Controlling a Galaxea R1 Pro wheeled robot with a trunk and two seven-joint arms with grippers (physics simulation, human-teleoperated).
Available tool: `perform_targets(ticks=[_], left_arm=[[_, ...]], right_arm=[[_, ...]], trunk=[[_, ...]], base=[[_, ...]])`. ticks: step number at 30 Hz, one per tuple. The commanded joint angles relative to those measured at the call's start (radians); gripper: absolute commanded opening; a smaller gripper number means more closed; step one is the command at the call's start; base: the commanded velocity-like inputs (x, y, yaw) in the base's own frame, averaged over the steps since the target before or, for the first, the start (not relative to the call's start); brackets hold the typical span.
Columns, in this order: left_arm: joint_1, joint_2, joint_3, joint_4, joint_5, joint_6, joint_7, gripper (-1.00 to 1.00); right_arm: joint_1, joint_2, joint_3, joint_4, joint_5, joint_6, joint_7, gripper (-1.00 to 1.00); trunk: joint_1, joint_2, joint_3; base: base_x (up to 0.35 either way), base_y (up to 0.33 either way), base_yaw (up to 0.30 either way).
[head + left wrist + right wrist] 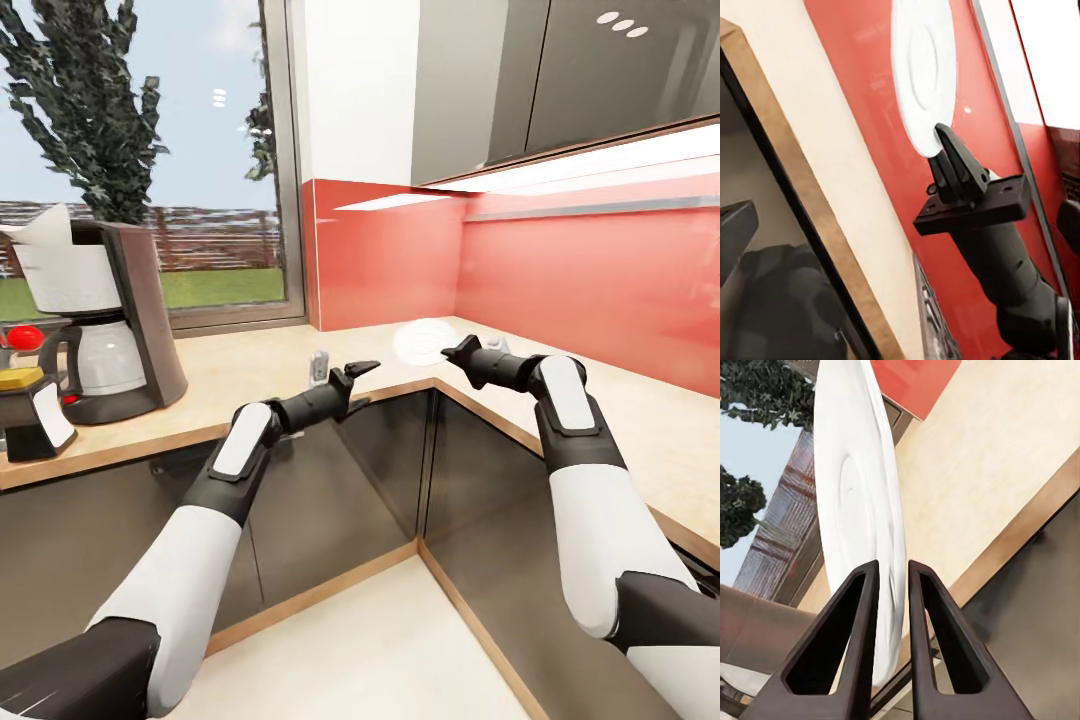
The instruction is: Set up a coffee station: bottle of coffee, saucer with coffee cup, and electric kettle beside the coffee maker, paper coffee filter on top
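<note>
Head view: one saucer clamped edge-on in the right gripper; left gripper, jaws unclear; one coffee maker with one filter on the countertop.

White saucer, beige wood-look countertop, black-and-white coffee maker, red backsplash

The coffee maker stands on the table before the window, a paper filter on top of it. Well right of the coffee maker, the right claw holds the saucer above the table corner.
</note>
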State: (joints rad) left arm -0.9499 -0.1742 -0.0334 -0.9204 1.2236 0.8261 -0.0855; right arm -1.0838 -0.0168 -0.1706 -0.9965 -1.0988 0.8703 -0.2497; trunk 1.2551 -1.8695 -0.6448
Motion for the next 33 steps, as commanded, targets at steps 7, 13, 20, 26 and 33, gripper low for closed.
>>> perform_targets(ticks=[7, 13, 20, 26, 33], left_arm=[[0.117, 0.000, -0.001, -0.114, -0.006, 0.095, -0.088, 1.00], [0.327, 0.010, 0.000, -0.305, -0.006, 0.139, -0.105, 1.00], [0.677, 0.189, 0.000, -0.469, -0.006, 0.145, -0.272, 1.00], [0.990, 0.436, 0.007, -0.373, -0.009, 0.032, -0.601, 1.00], [1.038, 0.547, -0.057, 0.269, -0.012, -0.377, -1.171, 1.00]], right_arm=[[-0.001, -0.001, -0.002, -0.002, -0.013, 0.002, -0.010, -1.00], [-0.001, -0.017, -0.003, -0.002, -0.014, 0.002, -0.010, -1.00], [0.000, -0.032, -0.003, -0.040, -0.014, 0.004, -0.011, -1.00], [0.011, -0.039, -0.002, -0.049, -0.014, 0.005, -0.012, -1.00], [0.016, -0.061, -0.002, -0.054, -0.015, 0.027, -0.011, -1.00]], trunk=[[0.000, -0.001, -0.001], [0.000, -0.001, -0.001], [0.000, -0.001, -0.001], [0.000, -0.001, -0.001], [0.000, -0.001, -0.001]], base=[[0.000, 0.000, 0.000], [0.000, 0.000, 0.000], [0.000, 0.000, 0.000], [0.000, 0.000, 0.000], [0.000, 0.000, 0.000]])
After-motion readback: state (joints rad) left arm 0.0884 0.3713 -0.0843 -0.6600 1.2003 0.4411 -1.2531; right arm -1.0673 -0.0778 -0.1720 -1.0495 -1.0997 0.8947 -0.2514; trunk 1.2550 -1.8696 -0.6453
